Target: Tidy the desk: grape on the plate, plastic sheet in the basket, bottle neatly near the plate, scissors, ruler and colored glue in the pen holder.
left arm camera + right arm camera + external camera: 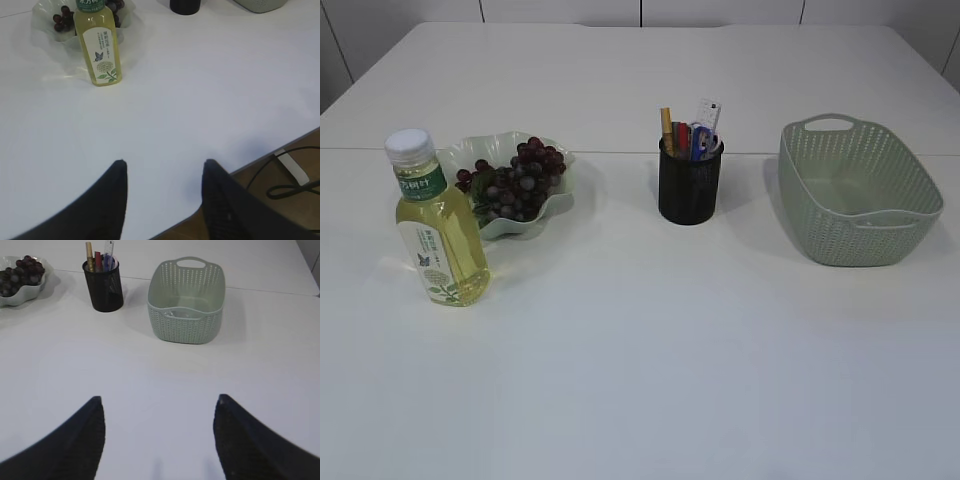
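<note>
Bottle (437, 226) upright beside plate (557, 196), yellow drink, white cap, green label, both hands apart, empty

Basket (260, 4) and pen holder (185, 6) cropped by top edge

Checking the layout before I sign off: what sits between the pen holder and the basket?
Nothing: only bare table separates the pen holder from the basket. The exterior and right wrist views both show it.

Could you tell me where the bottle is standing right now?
In the exterior view the bottle stands upright at the table's left, just in front of the plate holding the grapes.
</note>
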Tool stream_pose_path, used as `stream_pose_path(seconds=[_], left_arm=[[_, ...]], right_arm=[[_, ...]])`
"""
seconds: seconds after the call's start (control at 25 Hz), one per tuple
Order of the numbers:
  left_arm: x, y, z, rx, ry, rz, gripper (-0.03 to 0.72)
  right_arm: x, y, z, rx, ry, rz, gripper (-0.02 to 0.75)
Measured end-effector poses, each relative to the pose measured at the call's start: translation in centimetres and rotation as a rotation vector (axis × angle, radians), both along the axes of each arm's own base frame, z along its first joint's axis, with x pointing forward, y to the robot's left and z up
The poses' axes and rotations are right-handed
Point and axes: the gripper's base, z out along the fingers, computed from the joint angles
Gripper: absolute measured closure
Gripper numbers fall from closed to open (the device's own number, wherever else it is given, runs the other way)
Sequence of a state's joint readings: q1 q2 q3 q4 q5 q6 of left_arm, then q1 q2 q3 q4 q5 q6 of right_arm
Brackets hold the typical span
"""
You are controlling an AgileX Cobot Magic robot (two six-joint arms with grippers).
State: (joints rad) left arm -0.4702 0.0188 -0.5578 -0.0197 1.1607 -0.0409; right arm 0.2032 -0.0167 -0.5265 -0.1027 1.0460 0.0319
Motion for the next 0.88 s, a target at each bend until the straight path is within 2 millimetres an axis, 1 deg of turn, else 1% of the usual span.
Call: stream_pose_path(seconds=[0.24,0.48,0.76,0.88], left_arm=[[0.52,-0.08,-0.43,0.009,-0.018,0.012,0.337],[0.57,-0.11,-0.41,0.005,-0.025,0.012,0.337],[0.57,-0.11,-0.41,0.005,-0.025,0.012,0.338],[0.57,-0.11,-0.41,0.005,-0.025,0.012,0.344]], right_arm=[[-0.06,0.36,-0.02,0.037,0.008,0.027,0.207],[-0.07,0.45,-0.03,0.046,0.009,0.034,0.207],[-0.07,0.45,-0.03,0.044,0.009,0.035,0.207],[-0.08,0.44,-0.05,0.015,0.008,0.046,0.207]])
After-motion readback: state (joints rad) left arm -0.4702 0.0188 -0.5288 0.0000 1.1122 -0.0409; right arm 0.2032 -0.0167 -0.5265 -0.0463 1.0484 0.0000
